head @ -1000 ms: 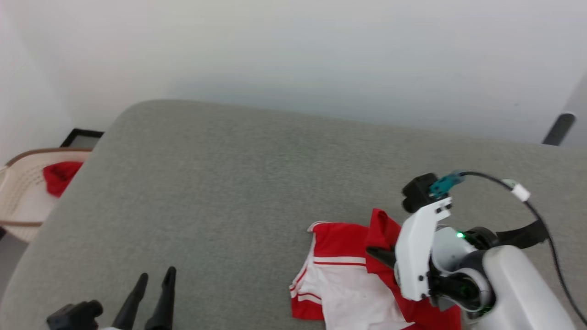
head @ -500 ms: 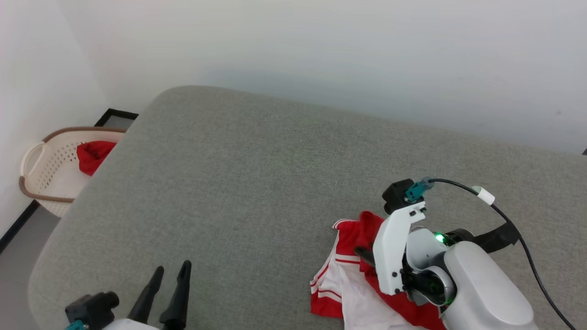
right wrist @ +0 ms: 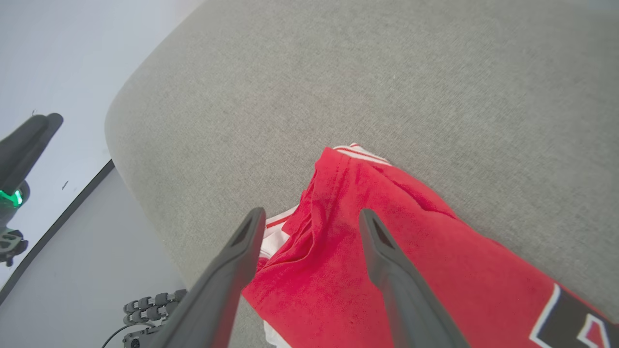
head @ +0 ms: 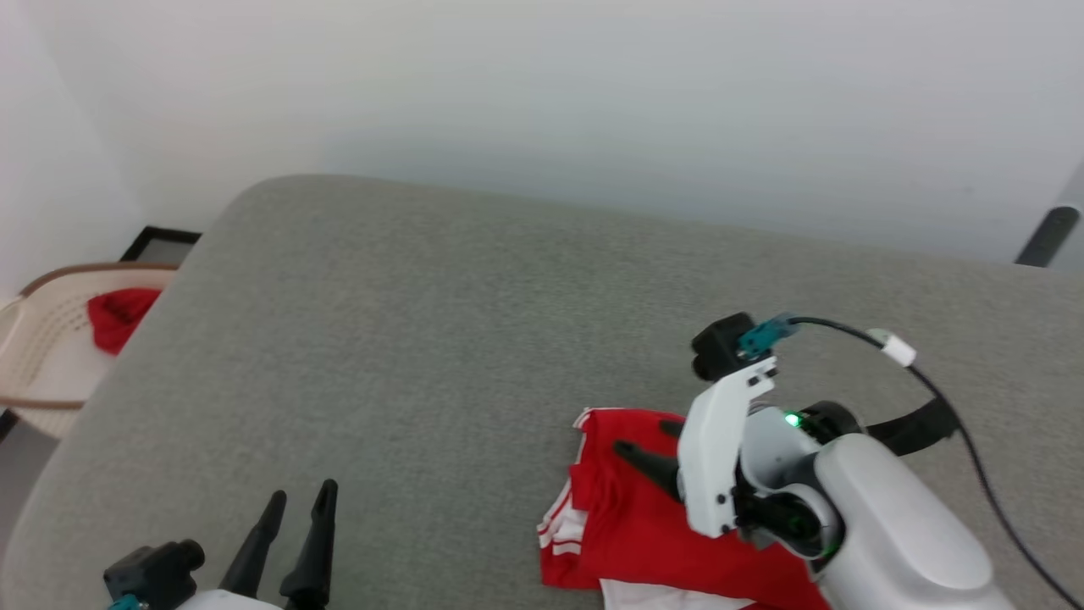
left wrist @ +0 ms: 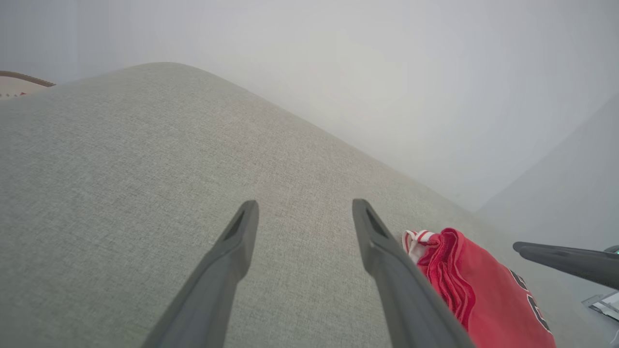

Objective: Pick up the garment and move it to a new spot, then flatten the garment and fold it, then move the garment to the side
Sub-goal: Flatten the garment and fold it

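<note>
With left jaws and right jaws released, the bunched red-and-white jersey shirt (head: 631, 534) should stay put on the grey fabric surface.

Soft, even light is washing out the white wall (head: 593, 85); faint shadows are lying on the grey fabric surface (head: 423, 339). Wrist views are bowing at the edges.
</note>
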Robot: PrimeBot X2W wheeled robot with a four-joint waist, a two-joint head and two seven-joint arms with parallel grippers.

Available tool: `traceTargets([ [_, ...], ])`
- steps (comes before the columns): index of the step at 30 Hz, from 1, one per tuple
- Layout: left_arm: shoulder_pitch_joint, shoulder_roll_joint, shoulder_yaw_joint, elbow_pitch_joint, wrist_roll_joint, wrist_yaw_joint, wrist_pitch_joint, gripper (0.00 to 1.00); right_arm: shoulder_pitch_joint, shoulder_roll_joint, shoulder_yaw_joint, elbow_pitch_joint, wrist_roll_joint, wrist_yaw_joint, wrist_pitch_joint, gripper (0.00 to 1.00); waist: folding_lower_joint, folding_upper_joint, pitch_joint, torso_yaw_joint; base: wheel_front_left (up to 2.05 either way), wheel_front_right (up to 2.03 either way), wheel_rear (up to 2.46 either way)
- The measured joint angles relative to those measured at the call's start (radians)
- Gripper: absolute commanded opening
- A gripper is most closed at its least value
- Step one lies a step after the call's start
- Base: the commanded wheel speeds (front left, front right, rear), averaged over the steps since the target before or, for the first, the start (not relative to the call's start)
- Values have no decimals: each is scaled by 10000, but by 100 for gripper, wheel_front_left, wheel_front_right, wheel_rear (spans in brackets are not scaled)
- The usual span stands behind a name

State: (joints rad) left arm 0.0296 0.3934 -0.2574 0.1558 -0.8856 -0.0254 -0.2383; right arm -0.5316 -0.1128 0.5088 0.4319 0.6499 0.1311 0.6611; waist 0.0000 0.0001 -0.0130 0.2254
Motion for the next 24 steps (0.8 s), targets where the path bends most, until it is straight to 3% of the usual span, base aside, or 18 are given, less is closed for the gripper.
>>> traceTargets([
  [12, 180, 209, 171, -198, 349, 203, -100, 100, 419, -1919, 360, -1277, 27, 0, -2255, 100, 0, 0, -78, -1095, 0, 0, 0],
  [24, 672, 512, 587, -426, 485, 347, -173, 100, 1961, -3195, -857, -1960, -355, -2, -4993, 100, 0, 0, -238, -2244, 0, 0, 0],
])
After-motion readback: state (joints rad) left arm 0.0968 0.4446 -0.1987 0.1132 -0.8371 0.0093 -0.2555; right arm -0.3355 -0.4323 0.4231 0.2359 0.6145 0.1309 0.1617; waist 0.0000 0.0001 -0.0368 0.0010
